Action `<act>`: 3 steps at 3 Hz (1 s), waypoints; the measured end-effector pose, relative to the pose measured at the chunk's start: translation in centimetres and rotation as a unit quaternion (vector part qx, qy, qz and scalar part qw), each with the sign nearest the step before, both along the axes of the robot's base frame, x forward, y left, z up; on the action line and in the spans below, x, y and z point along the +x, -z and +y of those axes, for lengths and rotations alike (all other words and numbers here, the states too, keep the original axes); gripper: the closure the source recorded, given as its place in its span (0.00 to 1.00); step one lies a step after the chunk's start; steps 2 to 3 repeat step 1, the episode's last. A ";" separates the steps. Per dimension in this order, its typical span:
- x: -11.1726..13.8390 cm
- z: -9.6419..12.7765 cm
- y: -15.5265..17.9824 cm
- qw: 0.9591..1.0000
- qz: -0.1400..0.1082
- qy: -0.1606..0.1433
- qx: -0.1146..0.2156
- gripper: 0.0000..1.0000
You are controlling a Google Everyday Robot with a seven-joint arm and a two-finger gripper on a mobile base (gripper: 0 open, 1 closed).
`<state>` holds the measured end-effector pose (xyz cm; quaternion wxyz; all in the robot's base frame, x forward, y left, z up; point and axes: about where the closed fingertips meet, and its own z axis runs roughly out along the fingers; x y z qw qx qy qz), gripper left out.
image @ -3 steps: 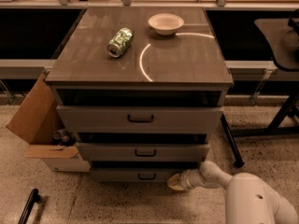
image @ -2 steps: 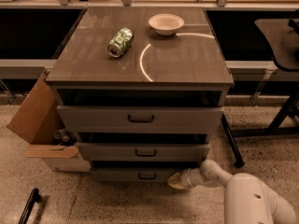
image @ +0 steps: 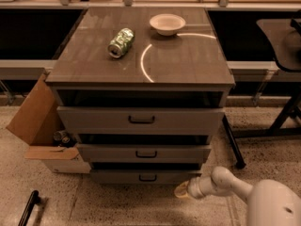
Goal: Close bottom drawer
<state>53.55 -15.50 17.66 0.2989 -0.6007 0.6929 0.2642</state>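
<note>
The grey cabinet (image: 141, 65) has three drawers. The bottom drawer (image: 146, 176) is the lowest grey front, with a small black handle (image: 147, 177); it stands out slightly beyond the cabinet body. My gripper (image: 182, 189) is low by the floor, in front of that drawer's right part. The white arm (image: 230, 185) runs from it to the lower right corner. The middle drawer (image: 143, 153) and top drawer (image: 141, 120) sit above.
A crushed green can (image: 121, 42) and a white bowl (image: 167, 24) lie on the cabinet top. An open cardboard box (image: 40, 131) stands on the floor at the left. A dark table leg (image: 233, 142) is at the right. A black bar (image: 29, 207) lies bottom left.
</note>
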 end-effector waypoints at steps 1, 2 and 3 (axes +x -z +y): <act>-5.1 -1.1 -2.2 0.999 0.002 -0.039 0.016 1.00; -5.1 -1.1 -2.2 0.999 0.002 -0.039 0.016 1.00; -5.1 -1.1 -2.2 0.999 0.002 -0.039 0.016 1.00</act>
